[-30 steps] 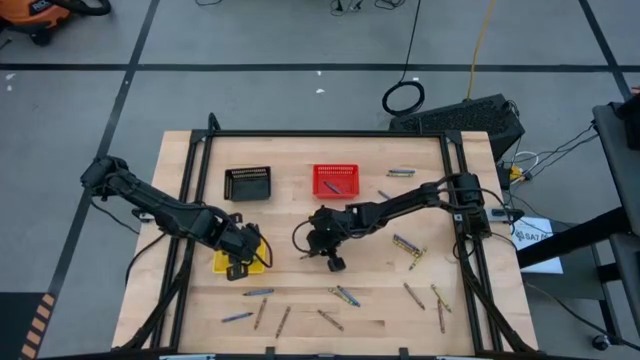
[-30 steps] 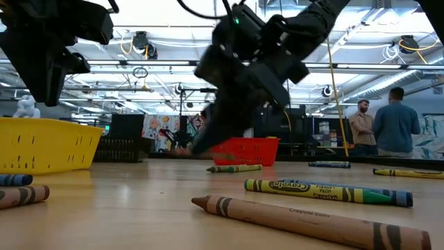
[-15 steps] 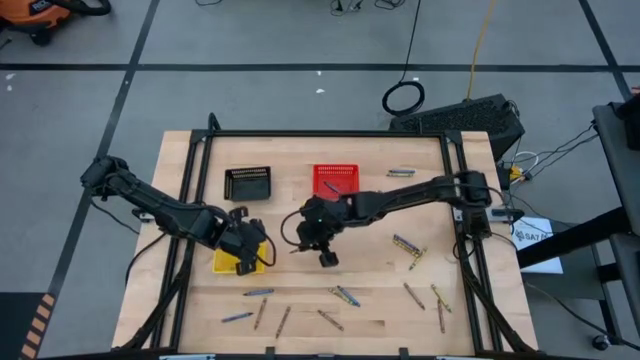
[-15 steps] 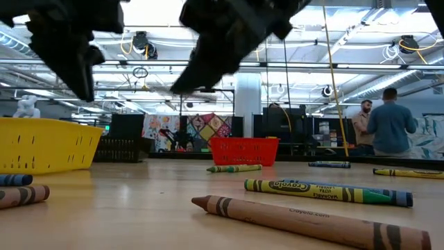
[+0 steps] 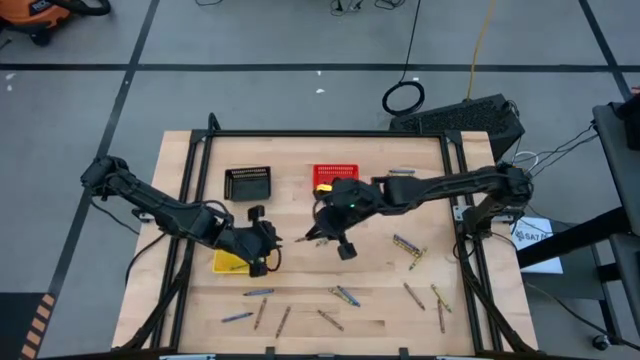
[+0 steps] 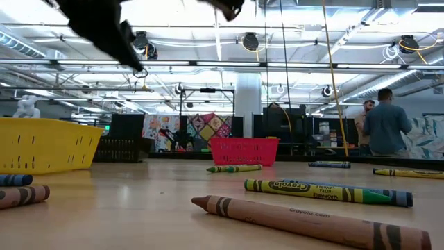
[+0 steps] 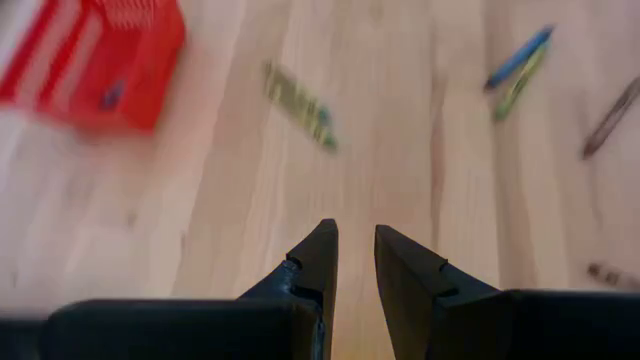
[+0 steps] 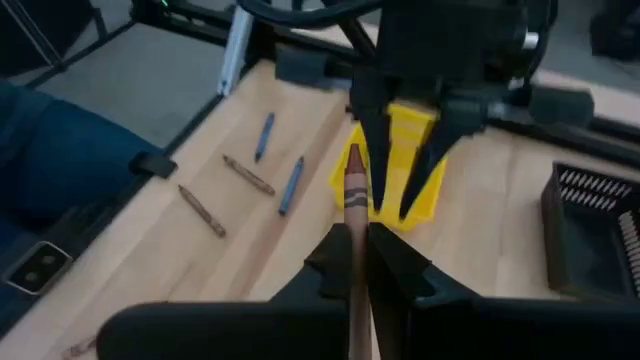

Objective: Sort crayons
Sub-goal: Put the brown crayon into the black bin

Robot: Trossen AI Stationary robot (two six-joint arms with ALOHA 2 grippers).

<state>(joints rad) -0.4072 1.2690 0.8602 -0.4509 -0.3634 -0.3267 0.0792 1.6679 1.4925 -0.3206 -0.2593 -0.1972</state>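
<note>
Right pincer (image 8: 358,255) is clamped on a brown crayon (image 8: 354,190), tip sticking out forward past the fingers; in the high view I see it above mid-surface, just in front of the red basket (image 5: 335,177). Left pincer (image 7: 356,262) is empty, fingers a narrow gap apart, moving past the inner edge of the yellow basket (image 5: 228,263), pointing across the surface (image 5: 300,290). From the right wrist view the two pincers face each other, with the yellow basket beneath the left one. Black basket (image 5: 247,183) sits to the left of the red one at the back. One crayon lies inside the red basket. Loose crayons (image 5: 347,296) are scattered along the front strip: a blue pair and two brown ones front-left, a blue-green pair at centre front, more brown ones front-right, a blue-yellow one right of centre, one near the back right by the red basket. Low view shows a brown and a yellow-green crayon lying close to the camera, and two people standing far back in the room.
</note>
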